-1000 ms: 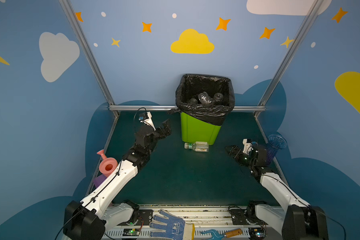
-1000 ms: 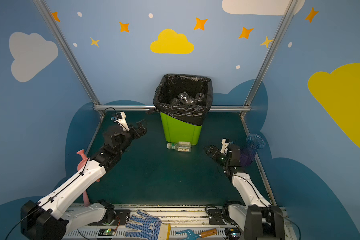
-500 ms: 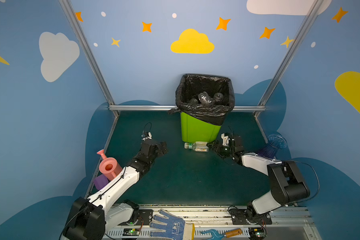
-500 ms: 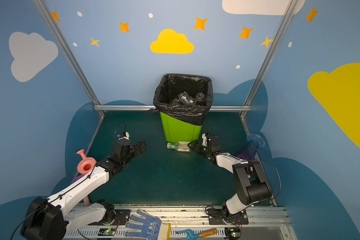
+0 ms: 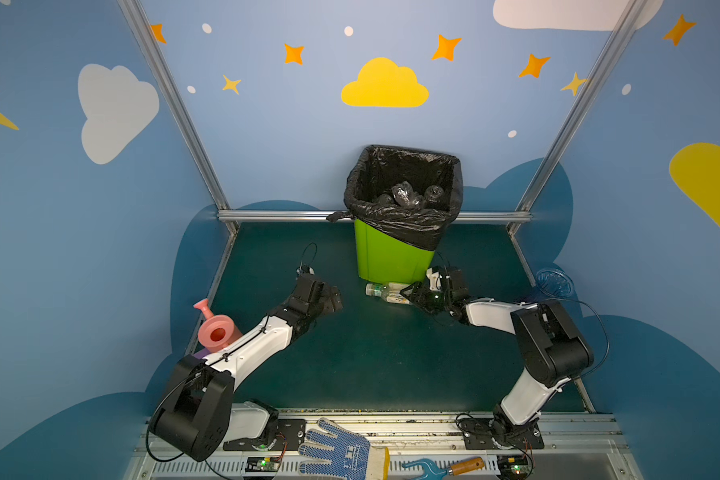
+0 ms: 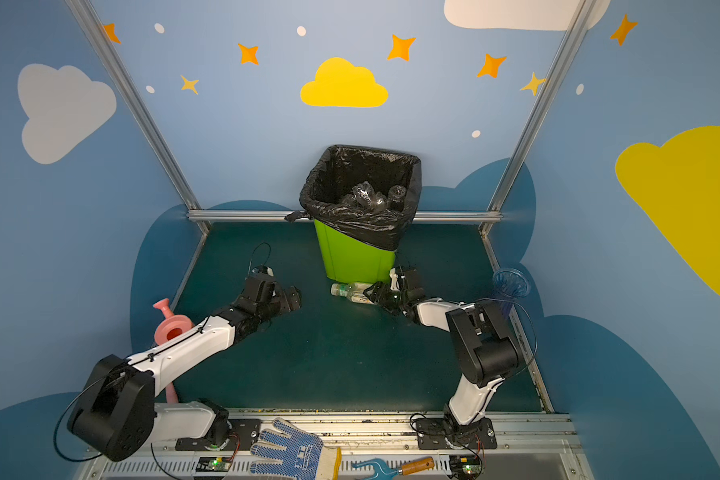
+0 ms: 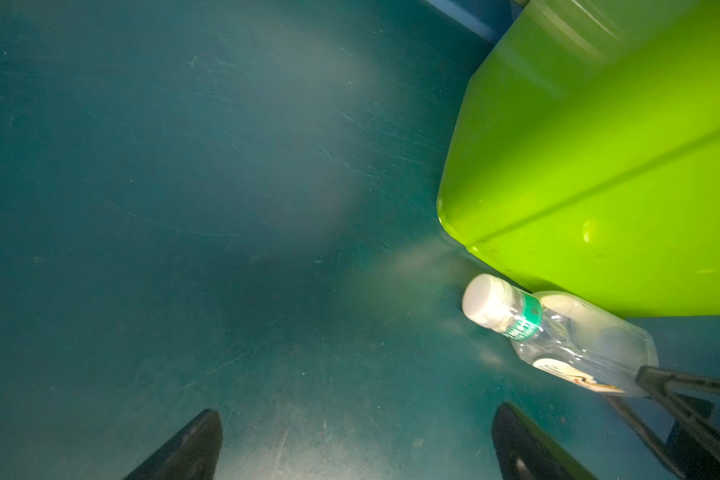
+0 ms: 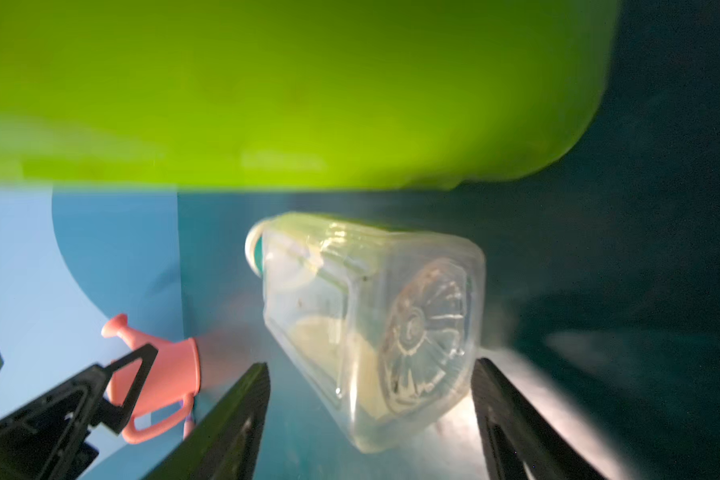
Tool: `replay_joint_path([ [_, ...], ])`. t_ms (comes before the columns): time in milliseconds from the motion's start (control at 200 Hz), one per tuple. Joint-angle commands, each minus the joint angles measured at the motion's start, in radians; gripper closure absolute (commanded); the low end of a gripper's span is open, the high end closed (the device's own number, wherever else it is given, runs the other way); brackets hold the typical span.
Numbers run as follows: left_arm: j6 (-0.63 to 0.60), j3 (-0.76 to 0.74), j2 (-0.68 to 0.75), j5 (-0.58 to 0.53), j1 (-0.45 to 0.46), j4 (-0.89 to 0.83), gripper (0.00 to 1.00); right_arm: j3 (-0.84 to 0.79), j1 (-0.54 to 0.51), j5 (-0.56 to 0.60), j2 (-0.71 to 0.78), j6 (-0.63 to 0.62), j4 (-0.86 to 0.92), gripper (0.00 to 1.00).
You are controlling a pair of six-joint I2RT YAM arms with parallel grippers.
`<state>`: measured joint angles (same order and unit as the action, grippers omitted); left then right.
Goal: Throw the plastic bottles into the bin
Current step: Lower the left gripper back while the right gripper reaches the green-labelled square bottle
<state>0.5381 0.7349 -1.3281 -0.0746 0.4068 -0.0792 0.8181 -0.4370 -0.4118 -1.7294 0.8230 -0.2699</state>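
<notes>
Nearest you, your left claw (image 5: pixel 332 298) hangs spread and empty over the bare table (image 5: pixel 371 365), well short of the work. Farther in, your right claw (image 5: pixel 412 294) sits low, jaws spread either side of the base end of the one plastic bottle (image 5: pixel 385 291) on the table, which lies on its side just beside the foot of the bin (image 5: pixel 391 257). The wrist view is blurred, but a gap seems to show on both sides, so nothing is pinched. Expect the bottle to be light, thin-walled and slick. It will likely dent and may squirt free, so take it across the squarish body near the base, not the neck. Beyond, the other bottles (image 5: pixel 408 195) lie inside the bin's black liner (image 5: pixel 404 228).
</notes>
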Motion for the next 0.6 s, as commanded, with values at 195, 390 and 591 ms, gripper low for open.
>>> replay_joint_path([
  [195,0.016,-0.002,-0.007,0.027,-0.020,0.001,0.00,-0.019,-0.139,0.026,0.064,0.001,-0.038,0.24],
  [390,0.022,-0.007,-0.013,0.030,-0.022,0.006,0.00,-0.015,-0.174,0.033,0.079,-0.008,-0.029,0.23],
  [591,0.022,-0.012,-0.008,0.026,-0.023,-0.001,0.00,0.108,-0.224,0.183,0.128,-0.197,0.245,0.20],
])
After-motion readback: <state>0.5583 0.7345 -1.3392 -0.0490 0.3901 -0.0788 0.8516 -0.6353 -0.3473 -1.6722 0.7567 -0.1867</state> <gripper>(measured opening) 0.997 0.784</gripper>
